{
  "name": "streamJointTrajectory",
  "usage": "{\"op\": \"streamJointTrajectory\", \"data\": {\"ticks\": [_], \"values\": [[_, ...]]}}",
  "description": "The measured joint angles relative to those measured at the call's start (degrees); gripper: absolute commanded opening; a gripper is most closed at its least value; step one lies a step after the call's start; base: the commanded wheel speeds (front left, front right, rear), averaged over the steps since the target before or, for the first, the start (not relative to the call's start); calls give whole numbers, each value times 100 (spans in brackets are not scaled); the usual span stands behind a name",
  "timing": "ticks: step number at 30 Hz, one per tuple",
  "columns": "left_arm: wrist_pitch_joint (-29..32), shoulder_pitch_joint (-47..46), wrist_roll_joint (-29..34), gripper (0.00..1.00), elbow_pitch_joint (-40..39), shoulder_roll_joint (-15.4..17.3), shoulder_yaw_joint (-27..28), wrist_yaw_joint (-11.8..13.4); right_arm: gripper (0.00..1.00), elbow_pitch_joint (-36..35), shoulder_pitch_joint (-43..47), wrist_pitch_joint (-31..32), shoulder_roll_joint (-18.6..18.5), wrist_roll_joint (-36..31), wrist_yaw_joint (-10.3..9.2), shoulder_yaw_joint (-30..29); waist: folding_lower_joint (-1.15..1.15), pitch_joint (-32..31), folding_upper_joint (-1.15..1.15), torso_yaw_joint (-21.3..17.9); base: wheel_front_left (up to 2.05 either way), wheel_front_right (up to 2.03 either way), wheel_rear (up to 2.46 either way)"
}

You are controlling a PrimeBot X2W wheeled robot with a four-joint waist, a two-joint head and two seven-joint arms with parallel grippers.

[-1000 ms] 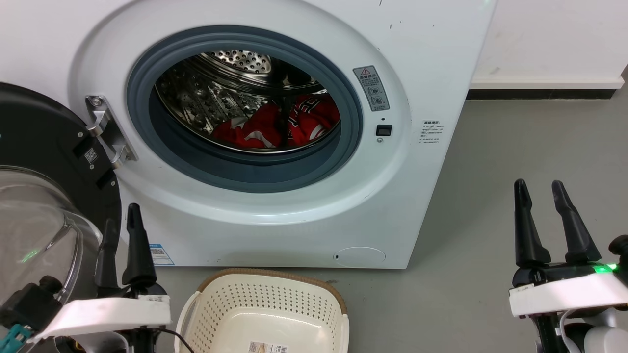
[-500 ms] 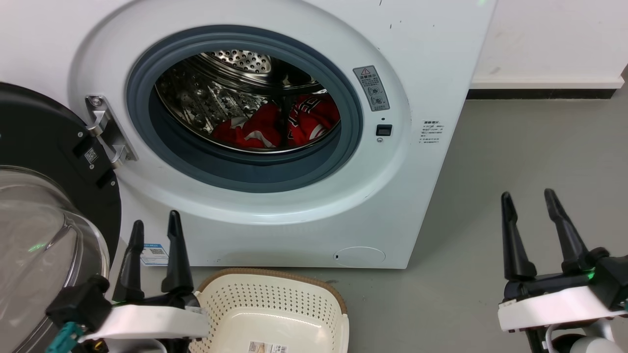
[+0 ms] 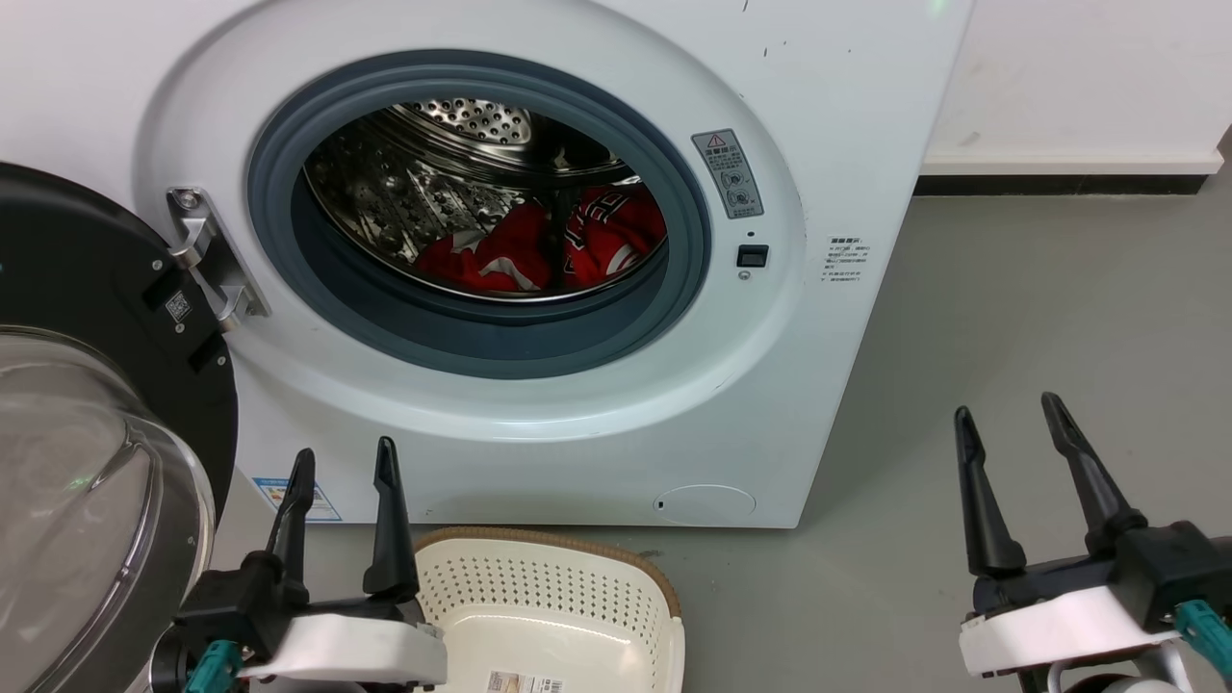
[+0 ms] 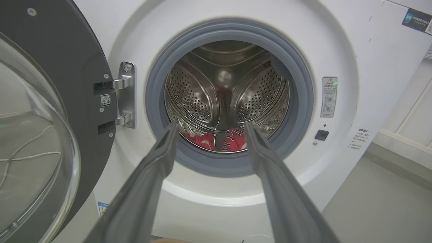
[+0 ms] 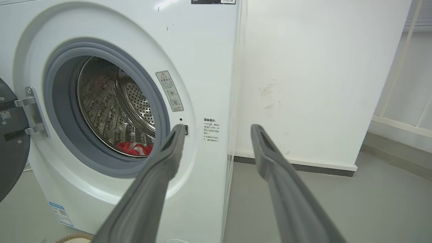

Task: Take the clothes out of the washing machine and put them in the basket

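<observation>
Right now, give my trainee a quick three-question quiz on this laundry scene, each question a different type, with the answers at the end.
1. True or false: the clothes lie in the basket.
2. The washing machine door is: A shut, B swung open, C missing.
3. Which is beside the basket, the left claw or the right claw?
Key: 1 false, they're in the drum; 2 B; 3 left claw.

Grey floor (image 3: 1039, 308), white wall (image 3: 1078, 77) with a dark baseboard (image 3: 1059, 185).
</observation>
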Motion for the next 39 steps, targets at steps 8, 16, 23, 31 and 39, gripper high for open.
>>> {"op": "streamJointTrajectory", "data": {"ticks": [8,16,23,31,39], "values": [[-104,62,400,100,38,131,-207,160,100,62,88,-90,0,-495,0,43,0,-9,0,-3,0,0,0],[-196,101,788,100,241,210,-412,339,100,29,92,-192,0,-895,0,109,0,10,0,-15,0,0,0],[-272,112,962,100,318,218,-444,431,100,213,144,-255,-4,-590,1,-45,0,27,0,-16,0,0,0],[-367,205,1235,100,498,123,-290,310,100,602,213,-359,-8,-643,1,-76,0,33,0,-30,0,0,0],[-413,209,1508,100,515,87,-269,258,100,638,211,-400,-8,-899,1,-19,0,49,0,-37,0,0,0]]}}
